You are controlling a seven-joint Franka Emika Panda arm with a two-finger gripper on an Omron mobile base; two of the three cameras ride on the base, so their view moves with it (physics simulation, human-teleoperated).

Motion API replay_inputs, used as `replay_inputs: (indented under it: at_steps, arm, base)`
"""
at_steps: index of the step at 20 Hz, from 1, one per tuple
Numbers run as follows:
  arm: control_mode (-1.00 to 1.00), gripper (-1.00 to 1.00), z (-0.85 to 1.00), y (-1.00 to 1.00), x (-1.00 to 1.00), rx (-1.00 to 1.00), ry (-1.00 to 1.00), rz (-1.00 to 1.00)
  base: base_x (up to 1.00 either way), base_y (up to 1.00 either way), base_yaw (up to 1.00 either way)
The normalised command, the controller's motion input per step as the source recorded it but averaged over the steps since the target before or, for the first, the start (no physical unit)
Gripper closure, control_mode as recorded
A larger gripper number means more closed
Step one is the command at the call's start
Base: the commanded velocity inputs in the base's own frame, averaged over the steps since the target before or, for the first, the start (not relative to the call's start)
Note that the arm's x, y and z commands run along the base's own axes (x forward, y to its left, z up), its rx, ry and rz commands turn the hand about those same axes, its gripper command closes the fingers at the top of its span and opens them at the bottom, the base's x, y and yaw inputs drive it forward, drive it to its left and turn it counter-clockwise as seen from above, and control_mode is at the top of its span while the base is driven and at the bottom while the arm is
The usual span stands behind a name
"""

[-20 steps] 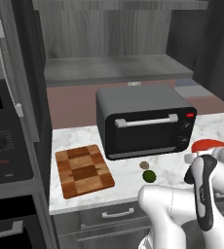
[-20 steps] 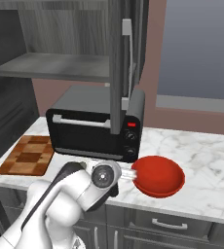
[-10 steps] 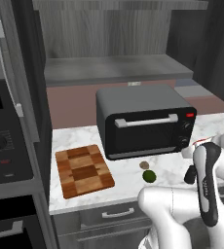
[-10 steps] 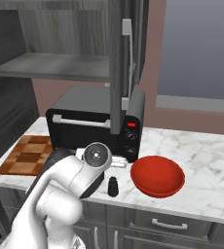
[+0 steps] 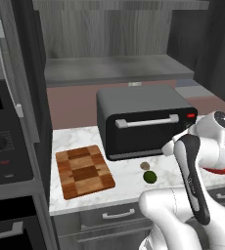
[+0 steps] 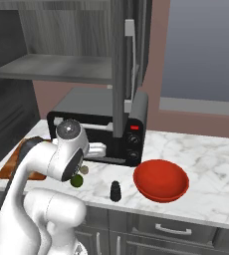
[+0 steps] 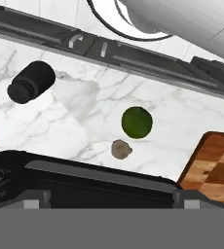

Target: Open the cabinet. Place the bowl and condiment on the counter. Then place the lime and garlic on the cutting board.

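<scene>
Your white arm (image 5: 192,176) rises bent at the elbow, wrist turned downward. Your gripper (image 7: 109,202) hangs with its jaws spread wide, holding nothing.

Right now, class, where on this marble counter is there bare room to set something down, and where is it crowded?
Bare marble counter lies right of the red bowl and behind it. The cutting board top is bare too. It is crowded in front of the toaster oven, where the lime and garlic sit close together.
</scene>
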Motion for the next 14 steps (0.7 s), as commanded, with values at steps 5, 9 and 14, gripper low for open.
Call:
replay_inputs:
  at_steps: [5, 9, 14]
  arm:
    - [-1.0, -1.0, -0.02, 0.17, -0.03, -0.01, 0.0, 0.02]
    - [-1.0, -1.0, -0.04, 0.01, 0.0, 0.0, 0.0, 0.0]
    - [-1.0, -1.0, -0.26, 0.12, 0.0, 0.0, 0.08, 0.0]
  base:
    - [0.0, 0.0, 0.0]
    - [0.0, 0.0, 0.0]
    - [0.0, 0.0, 0.0]
